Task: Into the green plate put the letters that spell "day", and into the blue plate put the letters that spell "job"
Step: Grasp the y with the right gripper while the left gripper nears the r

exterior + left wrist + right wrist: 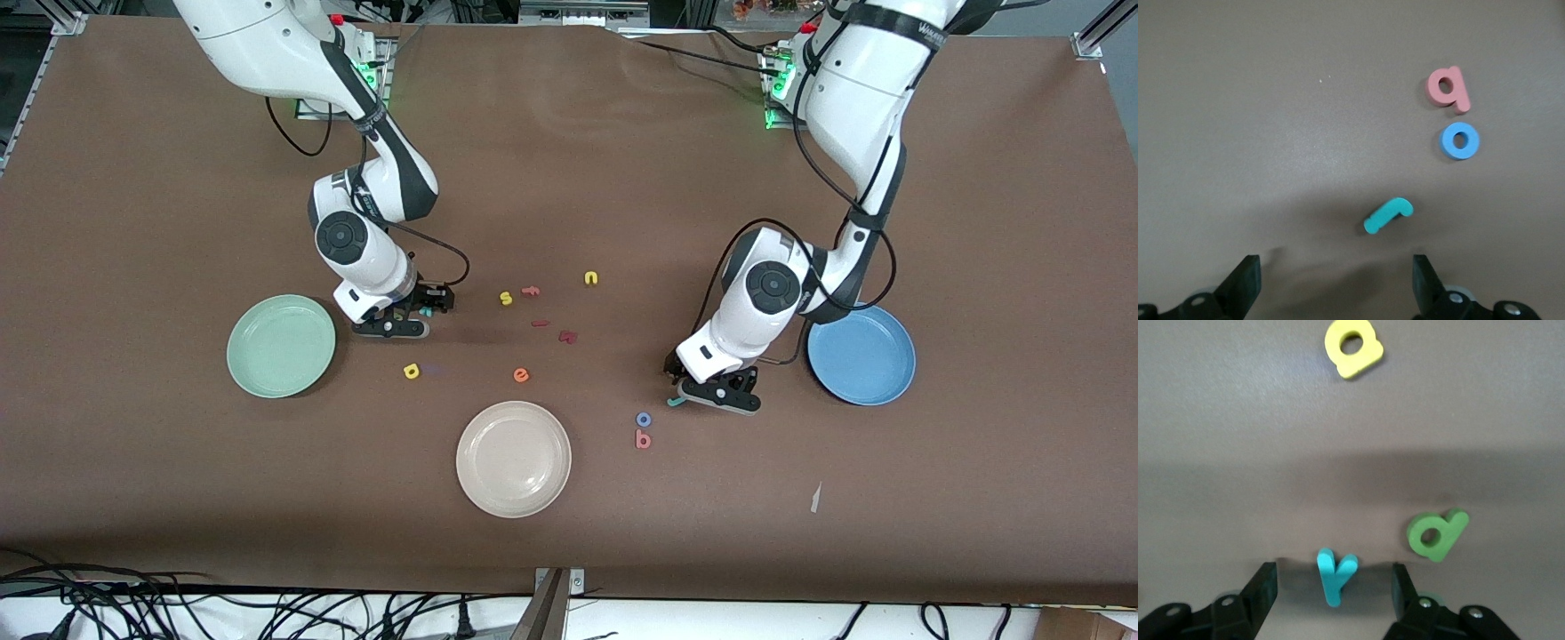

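The right gripper [1335, 583] has its fingers apart around the "y" [1335, 573] – the "d" [1436, 534] lies just beside. The left gripper [1337, 280] is spread wide, the "j" [1388, 215] near its fingertips.

Brown table [133, 222] carries three plates [513, 459] and scattered letters [521, 375].

The counter [569, 533] wears a matt brown cloth-like cover, smooth and flat. The letters look like soft matt foam with clean-cut edges: teal y [1335, 575], green d [1436, 535], yellow a [1353, 347], teal j [1388, 215], blue o [1460, 141], salmon b [1447, 88]. The green plate [281, 345], blue plate [861, 356] and cream plate [513, 459] are smooth with a slight sheen. Arm shells are glossy white plastic; hand fingers [1265, 587] are matt black.
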`<state>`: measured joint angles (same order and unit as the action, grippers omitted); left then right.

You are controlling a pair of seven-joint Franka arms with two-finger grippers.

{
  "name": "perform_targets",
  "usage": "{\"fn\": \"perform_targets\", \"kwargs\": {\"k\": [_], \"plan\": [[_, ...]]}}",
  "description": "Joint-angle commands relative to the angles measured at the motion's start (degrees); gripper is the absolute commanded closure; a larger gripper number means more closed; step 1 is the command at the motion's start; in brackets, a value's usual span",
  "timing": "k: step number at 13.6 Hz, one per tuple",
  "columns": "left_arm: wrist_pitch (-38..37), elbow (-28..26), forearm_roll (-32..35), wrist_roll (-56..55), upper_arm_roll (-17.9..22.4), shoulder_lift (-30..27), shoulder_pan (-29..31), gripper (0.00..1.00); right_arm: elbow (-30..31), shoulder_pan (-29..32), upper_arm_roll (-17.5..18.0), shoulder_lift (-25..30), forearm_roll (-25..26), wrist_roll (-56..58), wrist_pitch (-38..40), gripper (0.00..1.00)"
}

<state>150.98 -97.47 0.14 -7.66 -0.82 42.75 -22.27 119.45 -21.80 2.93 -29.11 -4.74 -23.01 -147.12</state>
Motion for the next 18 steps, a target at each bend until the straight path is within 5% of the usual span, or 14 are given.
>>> {"fn": "perform_targets", "kwargs": {"k": [1,5,14,18], "plan": [[-0.4,3.7,1.3,2.8,1.3,1.5,-1.1,0.04,-2.0,-0.3,0.2,-1.4,-0.3,-1.3,0.1,0.38],[-0.4,9.8,1.4,2.2,1.4,4.8,-3.5,0.09,-2.2,-0.3,0.2,-1.6,-0.2,-1.3,0.2,0.66],[-0.2,11.2,2.1,2.9,3.0,7.5,-4.8,0.16,-2.6,-0.3,0.2,-2.1,-0.8,-1.2,0.4,0.87],[-0.2,10.6,2.2,2.8,3.0,6.9,-4.7,0.28,-11.5,0.4,-0.6,-1.0,-1.1,-4.6,17.2,0.92]]}}
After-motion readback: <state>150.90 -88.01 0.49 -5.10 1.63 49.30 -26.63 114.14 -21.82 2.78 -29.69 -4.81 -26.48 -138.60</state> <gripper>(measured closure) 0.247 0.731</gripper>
